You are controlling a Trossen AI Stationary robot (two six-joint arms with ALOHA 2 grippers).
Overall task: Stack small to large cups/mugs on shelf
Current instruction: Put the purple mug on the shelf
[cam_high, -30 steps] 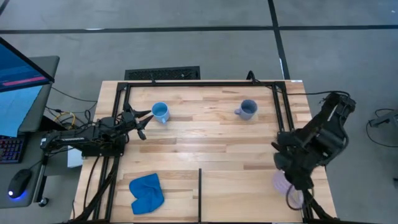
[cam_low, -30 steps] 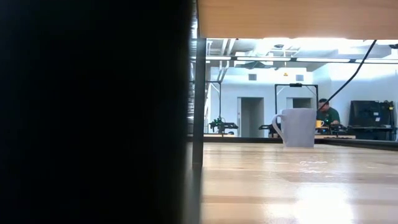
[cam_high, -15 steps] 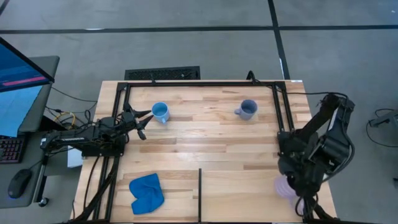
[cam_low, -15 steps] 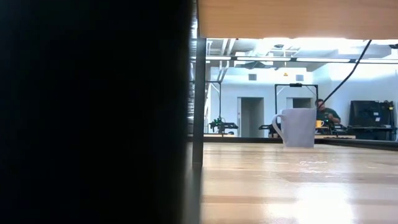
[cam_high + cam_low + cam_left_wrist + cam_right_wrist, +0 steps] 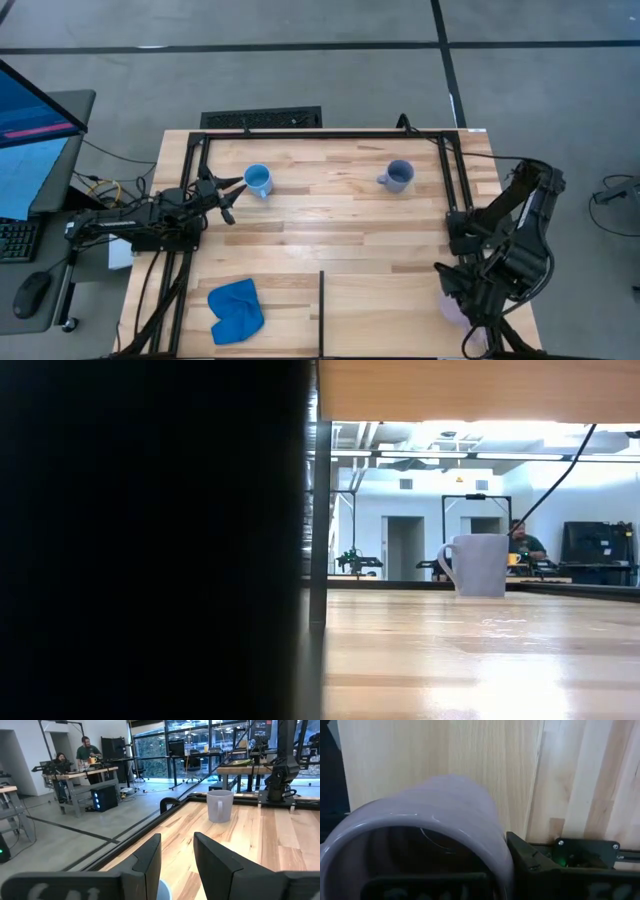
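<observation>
One lilac mug [image 5: 420,830] sits in the right pincer [image 5: 468,308] at the table's [image 5: 350,230] near-right edge.

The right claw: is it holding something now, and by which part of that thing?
The right claw holds the lilac mug by its rim, one finger outside the wall.
</observation>
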